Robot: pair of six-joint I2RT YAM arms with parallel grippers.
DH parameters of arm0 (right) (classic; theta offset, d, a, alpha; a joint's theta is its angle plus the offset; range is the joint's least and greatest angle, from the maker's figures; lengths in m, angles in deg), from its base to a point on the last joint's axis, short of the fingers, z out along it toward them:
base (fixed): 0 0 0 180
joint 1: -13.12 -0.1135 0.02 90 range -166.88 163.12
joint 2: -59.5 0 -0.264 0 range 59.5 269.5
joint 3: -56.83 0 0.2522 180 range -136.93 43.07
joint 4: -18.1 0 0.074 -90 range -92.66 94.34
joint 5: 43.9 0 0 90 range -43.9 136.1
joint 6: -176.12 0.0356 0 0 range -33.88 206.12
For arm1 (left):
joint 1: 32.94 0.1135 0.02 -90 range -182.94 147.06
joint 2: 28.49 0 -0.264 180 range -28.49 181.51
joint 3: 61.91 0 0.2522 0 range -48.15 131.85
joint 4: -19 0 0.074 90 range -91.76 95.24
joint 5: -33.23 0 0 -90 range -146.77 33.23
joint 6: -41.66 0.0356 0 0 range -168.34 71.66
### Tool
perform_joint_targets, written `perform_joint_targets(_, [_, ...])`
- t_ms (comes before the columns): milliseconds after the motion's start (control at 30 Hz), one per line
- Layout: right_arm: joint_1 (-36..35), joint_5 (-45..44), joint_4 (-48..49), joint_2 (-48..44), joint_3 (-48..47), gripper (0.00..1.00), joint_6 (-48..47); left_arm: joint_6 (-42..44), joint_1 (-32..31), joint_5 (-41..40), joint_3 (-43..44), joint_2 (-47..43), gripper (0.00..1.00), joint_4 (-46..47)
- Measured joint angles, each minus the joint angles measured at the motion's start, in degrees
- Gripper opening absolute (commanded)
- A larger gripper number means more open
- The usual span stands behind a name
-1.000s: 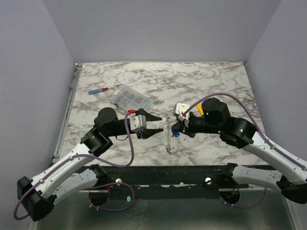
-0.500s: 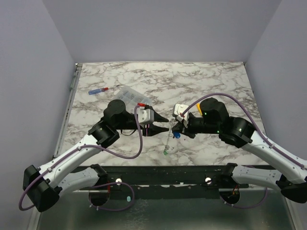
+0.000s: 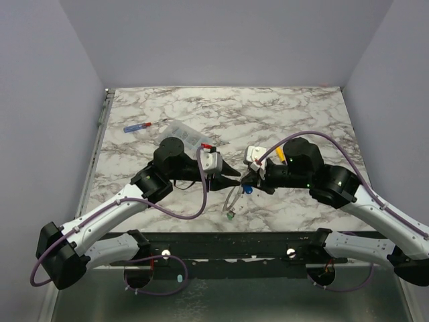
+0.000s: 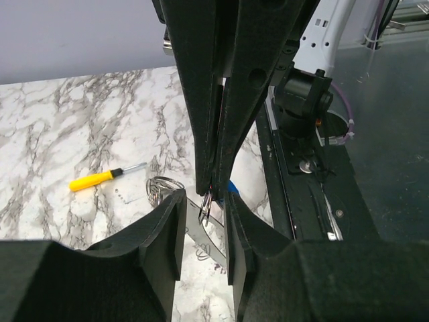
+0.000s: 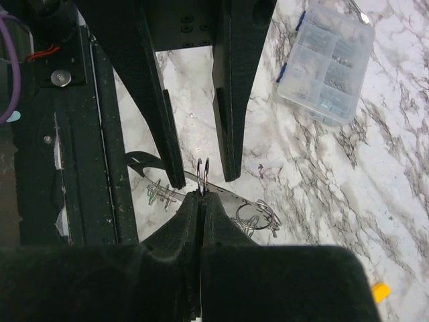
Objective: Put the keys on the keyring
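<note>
My right gripper (image 3: pixel 245 181) is shut on the top of the keyring (image 5: pixel 203 172), a thin silver wire loop seen edge-on above its fingertips. In the top view the keyring (image 3: pixel 234 198) hangs down and left from that grip, with a green key (image 3: pixel 229 215) at its low end. A blue key (image 3: pixel 248 189) shows just under the right gripper, and also in the left wrist view (image 4: pixel 232 186). My left gripper (image 3: pixel 232 178) is open; its fingers (image 5: pixel 173 161) stand on either side of the ring without touching it. More small keys (image 5: pixel 158 195) lie on the marble below.
A clear compartment box (image 3: pixel 186 136) and a red-and-blue screwdriver (image 3: pixel 142 125) lie at the back left. A yellow-handled screwdriver (image 4: pixel 100 179) and a bunch of spare rings (image 5: pixel 256 216) lie near the grippers. The table's black front rail (image 3: pixel 234 243) is in front of the grippers.
My left arm has swung right toward the right gripper, so its open jaws now straddle the held ring. The ring's low end with the green key has drifted slightly left.
</note>
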Motion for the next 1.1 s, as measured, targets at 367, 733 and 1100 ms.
perform_joint_targets(367, [0.0, 0.9, 0.1, -0.7, 0.0, 0.01, 0.0, 0.2, -1.0, 0.5, 0.0, 0.9, 0.05, -0.1])
perform_joint_targets(733, [0.0, 1.5, 0.1, -0.8, 0.0, 0.01, 0.0, 0.5, -1.1, 1.0, 0.1, 0.9, 0.34, -0.3])
perform_joint_targets(1100, [0.0, 2.2, 0.0, -0.8, 0.1, 0.01, 0.0, 0.6, -1.2, 1.7, 0.1, 0.8, 0.16, -0.6])
